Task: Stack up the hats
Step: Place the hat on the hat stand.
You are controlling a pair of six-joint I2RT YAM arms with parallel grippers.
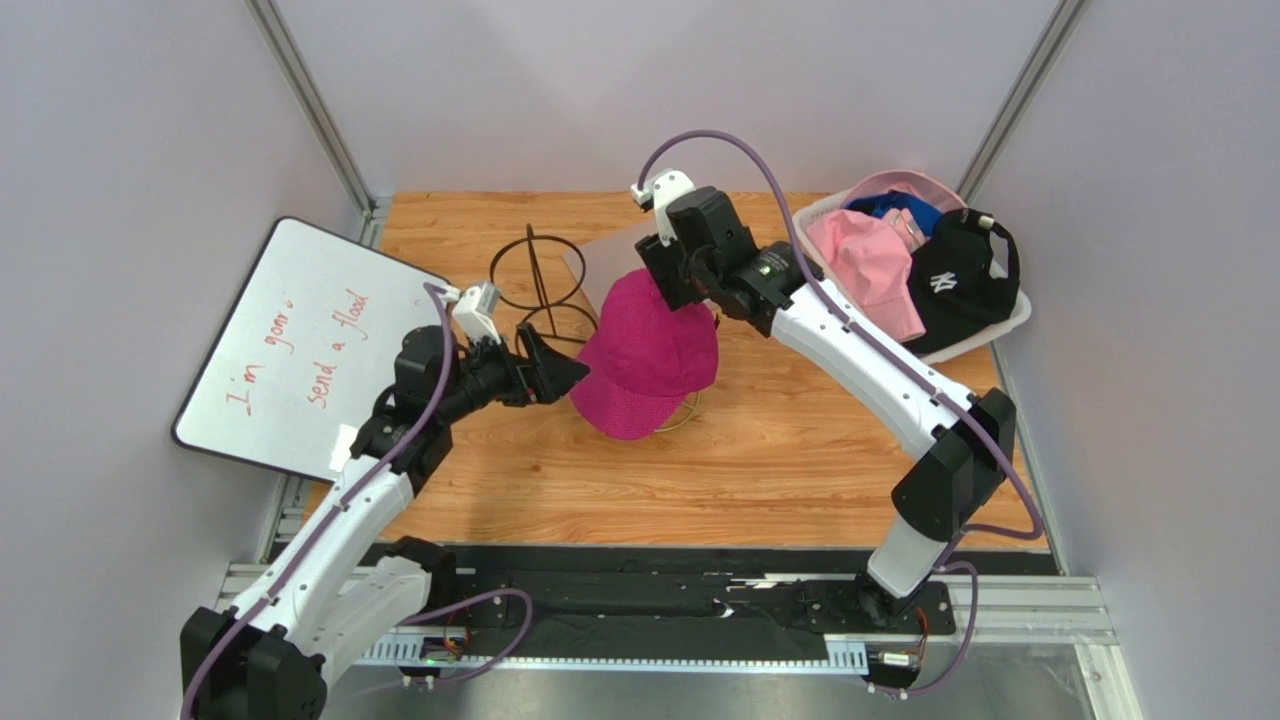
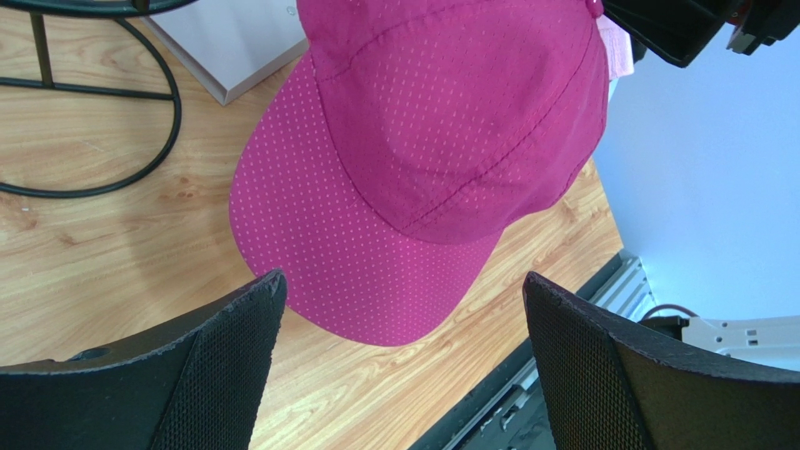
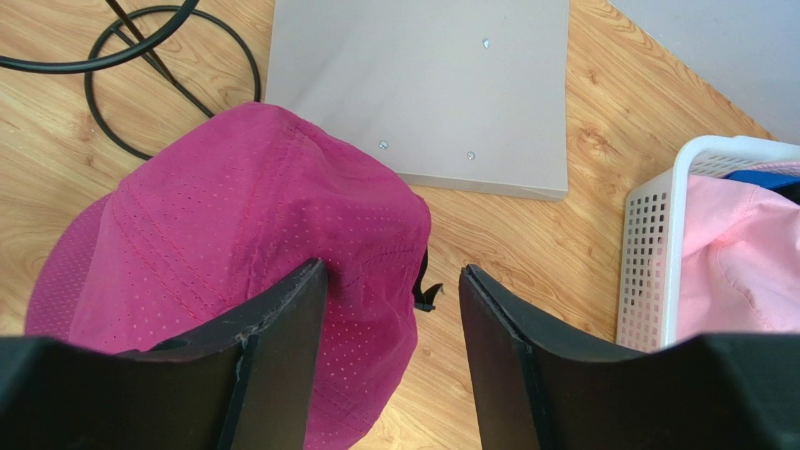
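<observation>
A magenta baseball cap (image 1: 649, 368) sits raised at the middle of the table, brim toward the near left. My right gripper (image 1: 679, 288) hovers over the cap's back edge, open; in the right wrist view its fingers (image 3: 282, 319) stand apart above the cap (image 3: 235, 234), gripping nothing. From the left, my left gripper (image 1: 565, 369) faces the brim, wide open, and the brim (image 2: 376, 272) lies beyond its gap. More hats lie in the white mesh basket (image 1: 1025, 312): a pink one (image 1: 875, 263), a black cap (image 1: 956, 279) and a blue one (image 1: 902, 203).
A black wire frame (image 1: 537, 278) stands just left of and behind the cap. A grey plate (image 3: 423, 84) lies on the wood behind it. A whiteboard (image 1: 301, 345) leans at the left wall. The basket (image 3: 648, 244) sits close on my right gripper's right.
</observation>
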